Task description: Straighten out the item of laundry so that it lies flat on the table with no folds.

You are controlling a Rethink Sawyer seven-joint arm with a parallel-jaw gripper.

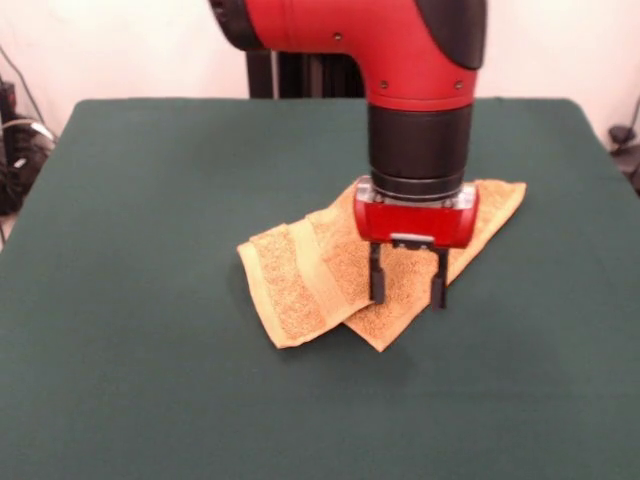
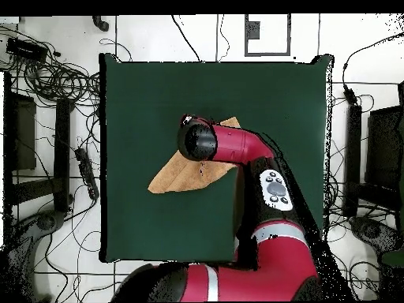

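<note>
**Towel lies folded under the poised gripper**

The table (image 1: 150, 380) fills most of what I can see, a broad spread of dark green felt-like cloth, bare except for the towel near its middle. Seen from above, cables and dark equipment lie on the pale floor around the table's sides.

Over the towel hangs the arm (image 1: 400, 50), red with a black collar, coming down to a red wrist block directly above the cloth. In the overhead view the arm (image 2: 252, 150) reaches in from the base and hides a good part of the towel beneath it.

The towel (image 1: 300, 285) is tan-orange terry and is not flat: one portion is doubled over another, so two layers overlap and the outline is a crooked, elongated shape with corners pointing away to each side. A smoother woven band runs across the upper flap. From above, the towel (image 2: 177, 177) shows as a wedge sticking out from beneath the arm.

The gripper (image 1: 408, 285) hangs straight down over the towel's overlapped part. Its two dark fingers stand apart with cloth visible between them, clasping nothing. Whether the tips touch the towel I cannot tell.
</note>
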